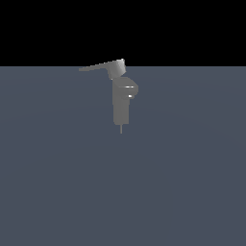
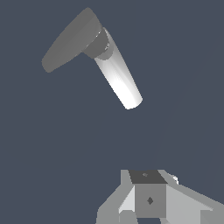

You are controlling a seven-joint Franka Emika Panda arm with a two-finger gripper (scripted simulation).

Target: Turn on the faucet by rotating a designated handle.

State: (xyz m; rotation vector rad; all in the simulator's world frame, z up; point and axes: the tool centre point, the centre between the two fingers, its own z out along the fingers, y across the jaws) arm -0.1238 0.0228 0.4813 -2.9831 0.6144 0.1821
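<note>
No writing or brand shows anywhere. The faucet stands upright on the blue-grey surface, its rounded bulge toward the exterior view's right, a thin pin below. The handle — a flat tapering lever — reaches toward the exterior view's left from the cap on top. In the wrist view the hand sits well apart from the handle, touching nothing — whether released or clenched, I cannot tell.

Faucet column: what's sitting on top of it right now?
A short cap carrying the handle, pointing toward the exterior view's left, tops the faucet. The joint under the cap shows in the wrist view.
</note>
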